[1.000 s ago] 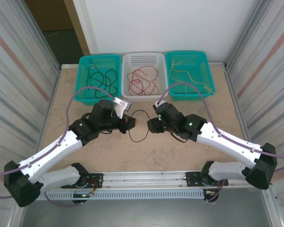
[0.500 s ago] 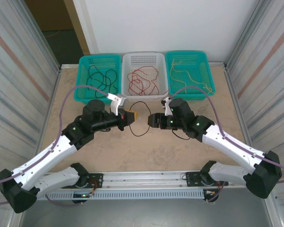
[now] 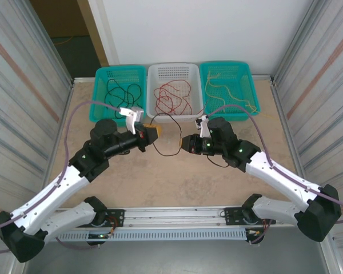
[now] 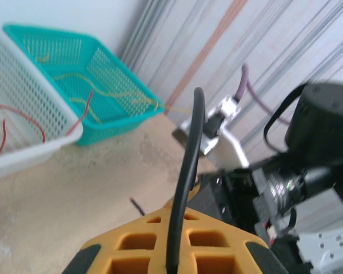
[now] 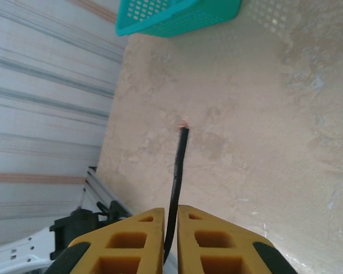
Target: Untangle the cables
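Right gripper [image 3: 185,143] has just closed: its yellow pads [image 5: 131,240] are now together, clamped on one end of the black cable [image 5: 179,165], and the bare tip sticks out past them. The left gripper [image 3: 152,132] is also clamped on this cable and has moved upward. I judge that the cable, now held at two places over the table [image 3: 217,188], is ready to be pulled straight.

I count three baskets at the far edge:
- The left teal basket [image 3: 121,68] has black cables [image 3: 123,94].
- The white basket [image 3: 174,65] has red cables [image 3: 171,97].
- The right teal basket [image 3: 226,64] has pale yellow cables [image 3: 226,88].

There are two grippers and one held cable. The strands inside each basket I cannot count.
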You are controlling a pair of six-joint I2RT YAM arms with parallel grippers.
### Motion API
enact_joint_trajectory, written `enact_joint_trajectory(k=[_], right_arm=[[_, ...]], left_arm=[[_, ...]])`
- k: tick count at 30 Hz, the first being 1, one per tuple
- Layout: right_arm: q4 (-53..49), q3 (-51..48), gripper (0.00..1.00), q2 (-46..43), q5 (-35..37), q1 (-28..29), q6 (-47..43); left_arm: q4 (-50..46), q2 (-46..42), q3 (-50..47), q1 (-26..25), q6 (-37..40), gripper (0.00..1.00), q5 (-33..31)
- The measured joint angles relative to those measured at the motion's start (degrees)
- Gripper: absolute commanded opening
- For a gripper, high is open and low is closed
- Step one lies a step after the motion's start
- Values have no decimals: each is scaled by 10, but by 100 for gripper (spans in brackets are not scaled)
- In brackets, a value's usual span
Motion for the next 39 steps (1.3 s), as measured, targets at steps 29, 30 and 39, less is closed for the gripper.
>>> enact_joint_trajectory(k=[29,30,39], right_arm=[[-60,30,49,30,122,80,-24],[-64,30,49,30,129,80,-28],[-101,31,49,30,155,73,-48]], left_arm=[[58,118,127,197,-53,0,-205],[53,135,147,220,-57,0,-197],[8,329,267,321,-77,5,-139]])
